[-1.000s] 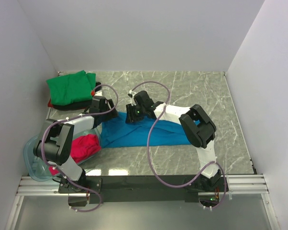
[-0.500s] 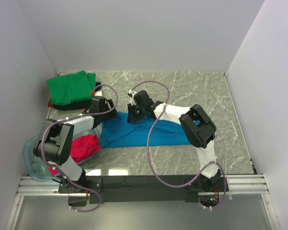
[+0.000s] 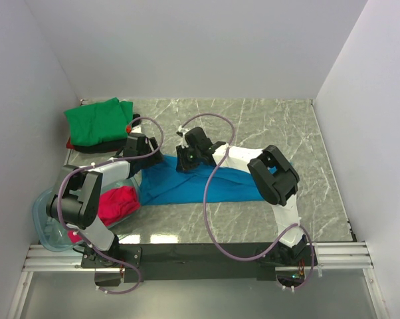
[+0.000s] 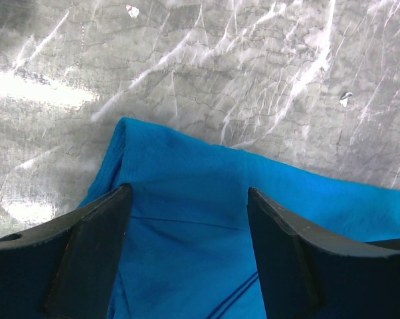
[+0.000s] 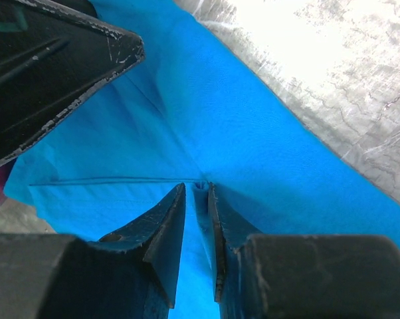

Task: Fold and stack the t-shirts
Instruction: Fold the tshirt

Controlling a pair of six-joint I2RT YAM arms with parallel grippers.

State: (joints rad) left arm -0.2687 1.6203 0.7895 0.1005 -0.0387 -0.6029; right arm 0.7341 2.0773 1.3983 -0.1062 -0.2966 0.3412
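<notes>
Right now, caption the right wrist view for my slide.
Right hand pinches a ridge of the blue shirt lying on the marble table.

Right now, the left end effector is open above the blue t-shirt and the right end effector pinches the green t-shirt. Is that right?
No. The right end effector pinches the blue t-shirt, not the green t-shirt, as the right wrist view shows. The left end effector is indeed open above it.

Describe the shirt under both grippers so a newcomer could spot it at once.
Start at the marbled table and look near its middle. The blue t-shirt lies spread out there, unlike the folded green t-shirt in the far left corner.
</notes>
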